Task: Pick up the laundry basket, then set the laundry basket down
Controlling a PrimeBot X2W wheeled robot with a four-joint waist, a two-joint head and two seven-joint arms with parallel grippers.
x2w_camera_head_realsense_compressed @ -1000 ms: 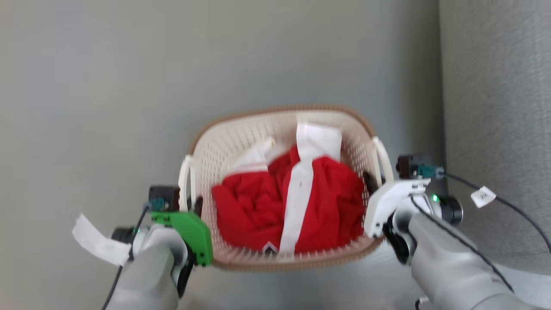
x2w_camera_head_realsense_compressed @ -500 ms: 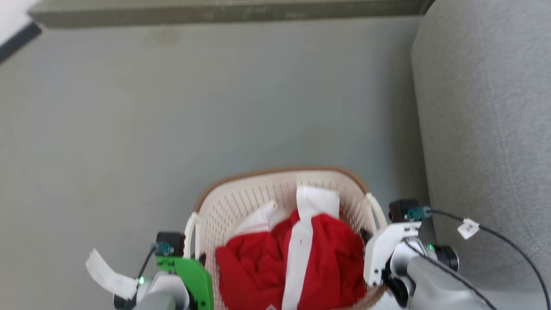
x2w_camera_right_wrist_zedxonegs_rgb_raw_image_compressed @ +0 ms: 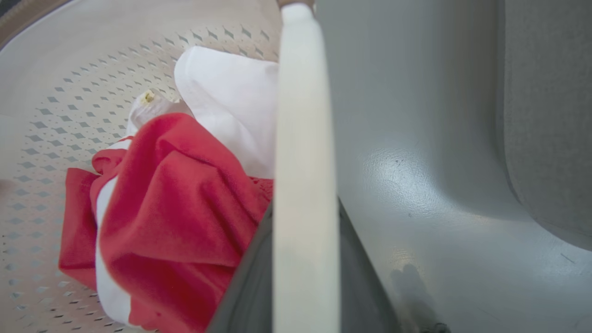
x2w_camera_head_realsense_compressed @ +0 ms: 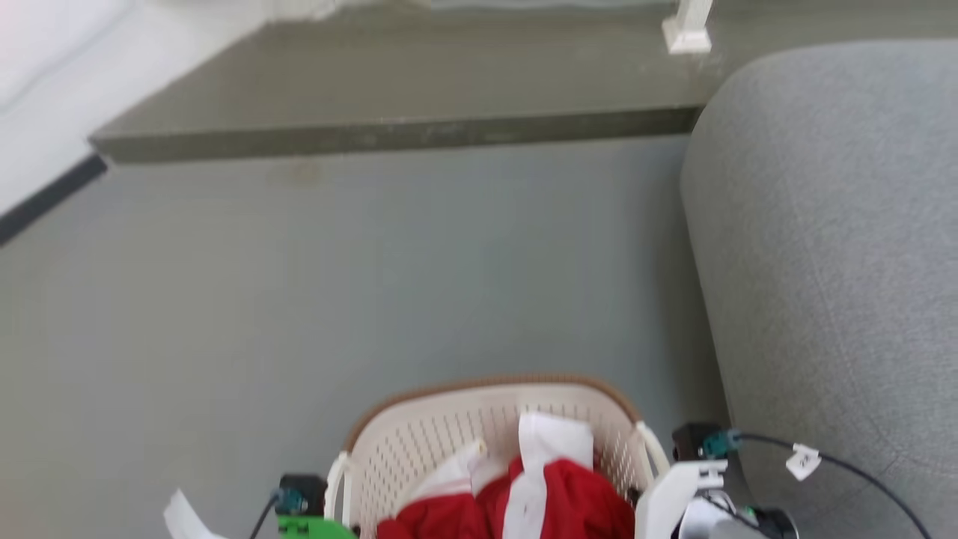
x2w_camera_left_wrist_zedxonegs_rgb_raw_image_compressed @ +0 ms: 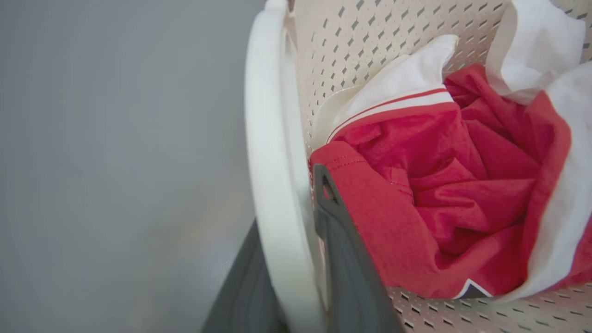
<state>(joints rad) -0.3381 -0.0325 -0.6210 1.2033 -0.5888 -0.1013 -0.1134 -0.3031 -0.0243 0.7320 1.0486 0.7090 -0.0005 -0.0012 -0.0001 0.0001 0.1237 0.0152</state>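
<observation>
Evidently mid-carry, the laundry basket [x2w_camera_head_realsense_compressed: 449, 438] appears to hang between the two arms, just above the floor [x2w_camera_head_realsense_compressed: 374, 284] and close to the grey sofa [x2w_camera_head_realsense_compressed: 823, 262] at the floor's right edge. The left gripper [x2w_camera_left_wrist_zedxonegs_rgb_raw_image_compressed: 296, 240] is clamped narrowly on the left loop handle [x2w_camera_left_wrist_zedxonegs_rgb_raw_image_compressed: 266, 138], with one dark finger outside the loop and one inside against the perforated wall. The right gripper [x2w_camera_right_wrist_zedxonegs_rgb_raw_image_compressed: 303, 222] pinches the right loop handle [x2w_camera_right_wrist_zedxonegs_rgb_raw_image_compressed: 300, 115] the same way. Holding both handles at once likely keeps the basket level, so the red and white clothes [x2w_camera_left_wrist_zedxonegs_rgb_raw_image_compressed: 444, 185] heaped inside do not spill. The lift looks done and the setting down not yet made; the sofa's nearness calls for care.
</observation>
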